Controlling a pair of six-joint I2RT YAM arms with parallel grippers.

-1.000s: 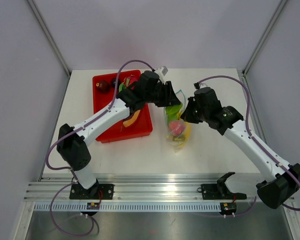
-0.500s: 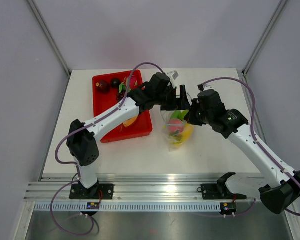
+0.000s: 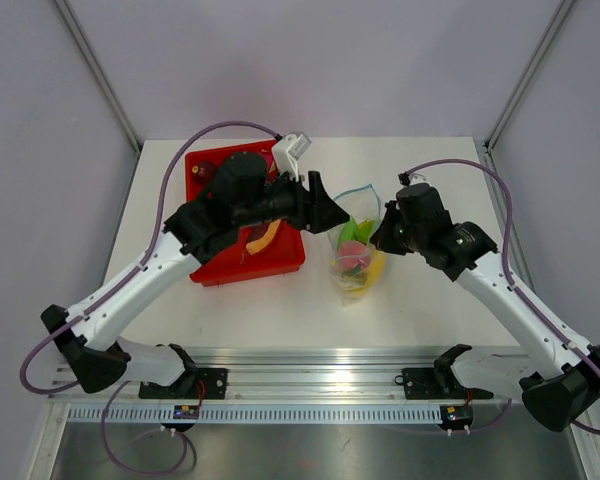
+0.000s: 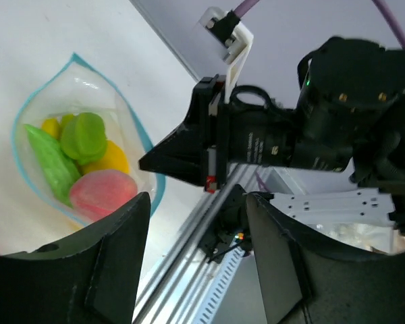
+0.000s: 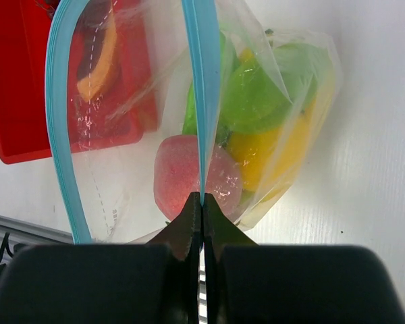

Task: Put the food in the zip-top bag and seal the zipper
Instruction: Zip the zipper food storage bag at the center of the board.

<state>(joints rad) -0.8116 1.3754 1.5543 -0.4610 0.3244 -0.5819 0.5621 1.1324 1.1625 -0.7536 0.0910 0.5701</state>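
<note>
The clear zip-top bag (image 3: 358,262) lies right of the tray with its mouth open, and its teal zipper (image 5: 204,101) forms a loop. Food sits inside it: a pink-red fruit (image 5: 189,177), green pieces (image 4: 84,137) and a yellow fruit (image 5: 273,148). My right gripper (image 5: 202,200) is shut on the zipper strip at the bag's right rim, also seen in the top view (image 3: 382,236). My left gripper (image 3: 325,208) hangs open between tray and bag, nothing between its fingers (image 4: 115,256). An orange papaya slice (image 3: 265,237) and a dark red fruit (image 3: 202,172) lie in the tray.
The red rectangular tray (image 3: 245,272) stands left of the bag, mostly under my left arm. Grey walls close off the table at the back and both sides. An aluminium rail runs along the near edge.
My left gripper has drawn back to the left from over the bag's mouth, its jaws apart. My right gripper has stayed shut on the zipper.
</note>
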